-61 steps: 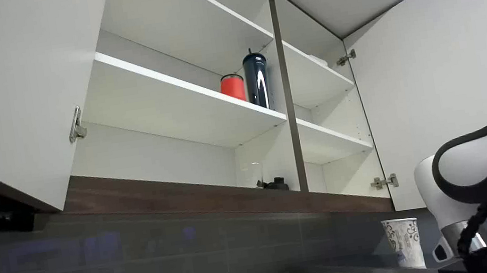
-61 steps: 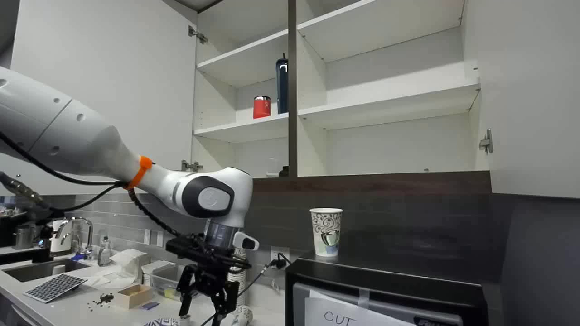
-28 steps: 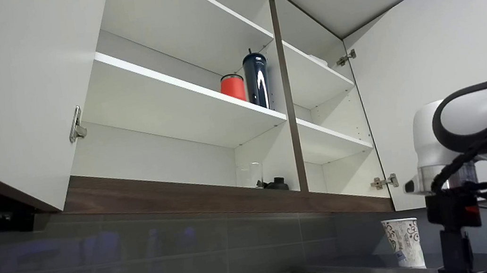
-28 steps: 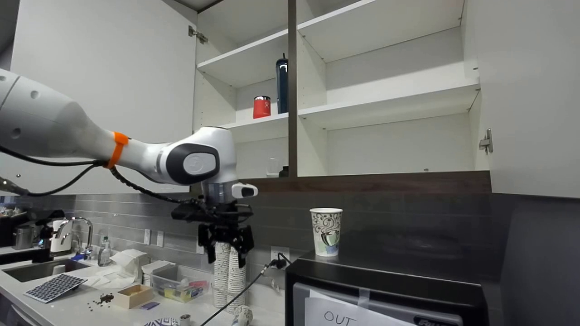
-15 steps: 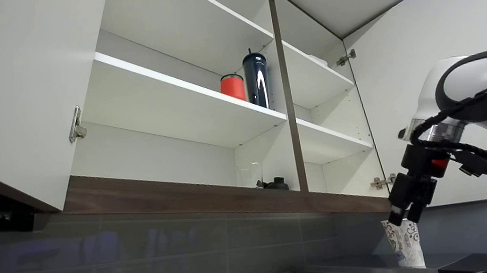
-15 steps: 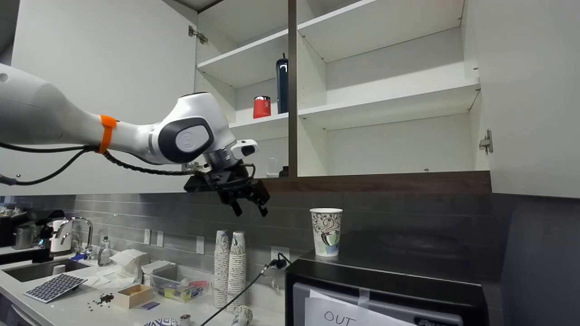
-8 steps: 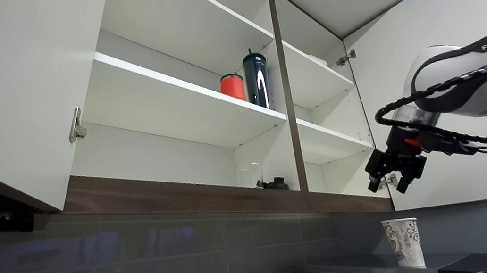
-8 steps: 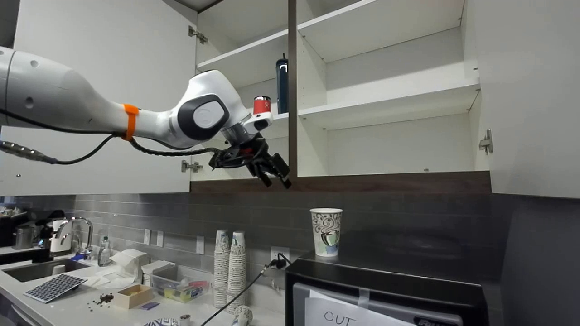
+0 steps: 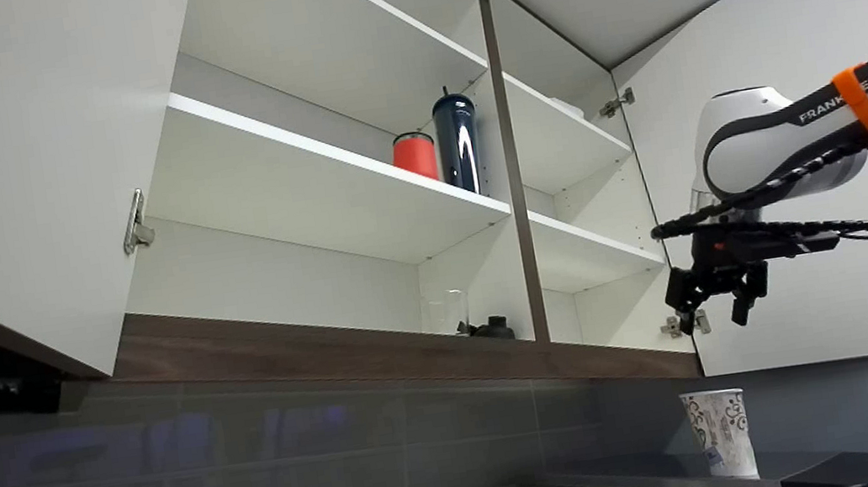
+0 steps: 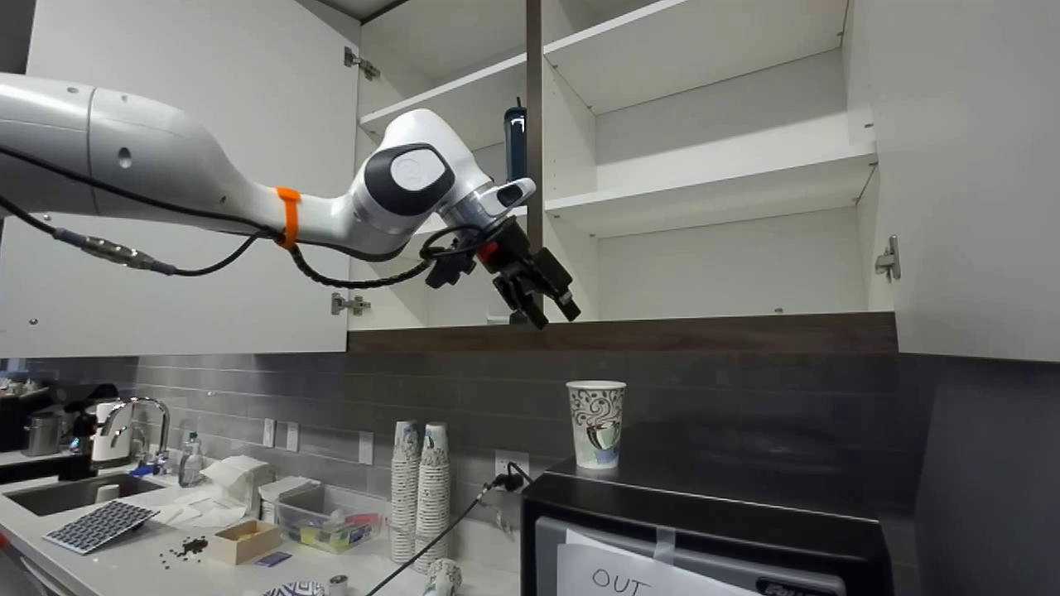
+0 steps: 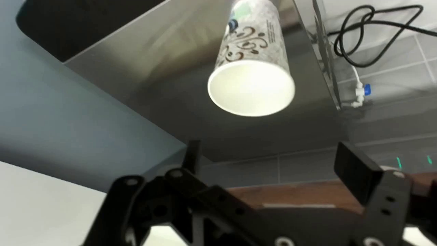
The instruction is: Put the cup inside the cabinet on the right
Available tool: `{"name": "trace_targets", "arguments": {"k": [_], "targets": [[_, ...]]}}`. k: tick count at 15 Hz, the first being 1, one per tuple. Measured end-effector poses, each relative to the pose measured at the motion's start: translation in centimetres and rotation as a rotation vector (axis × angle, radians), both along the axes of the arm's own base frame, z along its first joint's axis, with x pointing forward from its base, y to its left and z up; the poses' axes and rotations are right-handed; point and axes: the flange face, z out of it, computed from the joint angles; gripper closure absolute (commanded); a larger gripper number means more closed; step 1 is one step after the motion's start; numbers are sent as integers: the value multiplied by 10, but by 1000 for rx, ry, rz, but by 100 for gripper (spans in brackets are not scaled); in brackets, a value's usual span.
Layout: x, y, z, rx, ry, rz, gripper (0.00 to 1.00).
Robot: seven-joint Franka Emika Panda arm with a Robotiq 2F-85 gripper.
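On top of the black appliance point(image 10: 704, 517): the patterned paper cup point(image 10: 596, 425) is stood upright, below the right cabinet point(image 10: 729, 269).
Gripper point(image 9: 714, 320): it is held higher than the cup and apart from it, its fingers point(image 11: 356, 172) spread wide.
Door point(image 10: 969, 182) of that cabinet: it is swung outward to the right.
Left cabinet point(image 9: 257, 255): a red cup point(image 9: 414, 157) is set just left of a tall dark blue bottle point(image 9: 459, 146) on a shelf.

The pincer point(image 10: 556, 317) has risen from near the counter point(image 10: 203, 579) to higher than the cup point(image 10: 596, 424).
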Motion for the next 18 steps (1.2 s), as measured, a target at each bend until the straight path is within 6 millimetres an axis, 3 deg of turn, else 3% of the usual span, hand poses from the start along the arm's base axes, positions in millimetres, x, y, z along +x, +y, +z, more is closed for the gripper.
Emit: {"name": "trace_targets", "arguments": {"k": [7, 13, 18], "targets": [[16, -26, -20, 148, 254, -124, 0], [49, -43, -32, 344, 247, -251, 0], [63, -63, -31, 393, 185, -356, 0]]}}
